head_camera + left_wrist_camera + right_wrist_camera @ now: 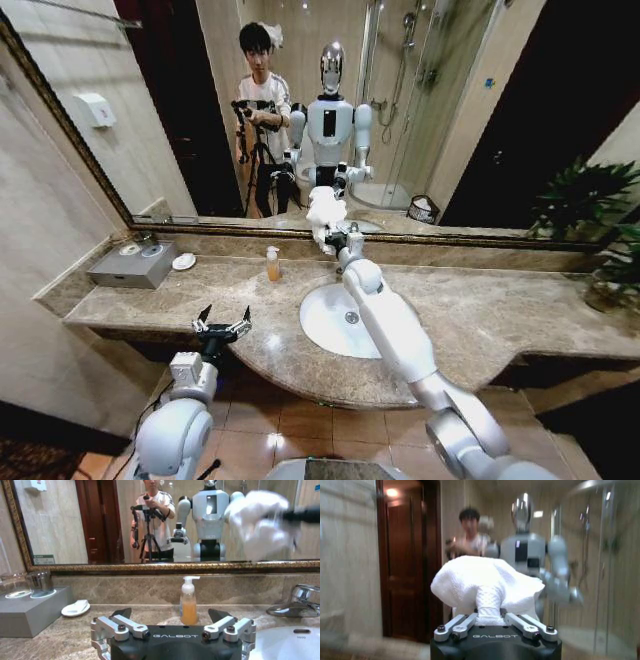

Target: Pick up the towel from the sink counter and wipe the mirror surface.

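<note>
The white towel (323, 205) is bunched in my right gripper (330, 230), which is shut on it at the end of the arm stretched over the basin. It sits at the lower part of the mirror (450, 100); I cannot tell whether it touches the glass. In the right wrist view the towel (487, 581) bulges out of the shut right gripper (489, 618), facing the mirror (410, 555). My left gripper (222, 323) hovers open over the front left of the sink counter (480, 310). The left wrist view shows the left gripper (171, 615) open and the towel (260, 521) blurred.
The white basin (322, 322) lies under my right arm, with the chrome faucet (297, 602) behind it. An orange soap bottle (272, 264), a small white dish (184, 261) and a grey tray with glasses (130, 264) stand at the back left. A plant (610, 250) fills the right end.
</note>
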Robot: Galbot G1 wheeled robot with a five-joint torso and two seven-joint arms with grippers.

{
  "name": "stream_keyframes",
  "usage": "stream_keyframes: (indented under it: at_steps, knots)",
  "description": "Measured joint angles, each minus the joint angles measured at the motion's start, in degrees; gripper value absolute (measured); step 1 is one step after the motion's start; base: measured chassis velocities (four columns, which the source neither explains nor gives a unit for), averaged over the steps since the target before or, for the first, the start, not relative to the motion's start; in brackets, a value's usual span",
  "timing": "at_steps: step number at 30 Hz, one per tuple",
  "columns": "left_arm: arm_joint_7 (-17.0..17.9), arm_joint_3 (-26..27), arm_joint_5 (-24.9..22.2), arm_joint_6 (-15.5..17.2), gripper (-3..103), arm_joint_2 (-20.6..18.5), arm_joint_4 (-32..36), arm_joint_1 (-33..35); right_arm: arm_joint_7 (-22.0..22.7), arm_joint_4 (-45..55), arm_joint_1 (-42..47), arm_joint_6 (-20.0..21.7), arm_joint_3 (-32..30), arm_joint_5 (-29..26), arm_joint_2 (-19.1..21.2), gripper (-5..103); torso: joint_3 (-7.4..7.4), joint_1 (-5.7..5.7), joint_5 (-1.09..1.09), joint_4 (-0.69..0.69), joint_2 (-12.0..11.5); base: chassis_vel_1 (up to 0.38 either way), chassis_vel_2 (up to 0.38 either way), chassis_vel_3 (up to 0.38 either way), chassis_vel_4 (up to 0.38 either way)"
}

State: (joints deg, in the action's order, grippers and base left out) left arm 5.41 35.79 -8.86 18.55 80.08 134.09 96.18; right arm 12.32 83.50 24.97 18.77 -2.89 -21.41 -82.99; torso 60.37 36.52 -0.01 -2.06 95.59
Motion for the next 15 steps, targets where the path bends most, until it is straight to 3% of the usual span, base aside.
stream_keyframes:
  at_steps: [7, 15]
  knots:
    - [0.0, 0.0, 0.0, 0.0, 100, 0.0, 0.0, 0.0, 1.75, 3.04, -4.77, 0.45, -0.43, -1.37, 1.31, 10, -0.01, 0.0, 0.0, 0.01, 0.0, 0.0, 0.0, 0.0, 0.0]
    - [0.0, 0.0, 0.0, 0.0, 100, 0.0, 0.0, 0.0, 0.62, 0.96, 0.63, -0.19, -0.33, 0.04, -0.03, 10, 0.0, 0.0, 0.01, 0.0, 0.0, 0.0, 0.0, 0.0, 0.0]
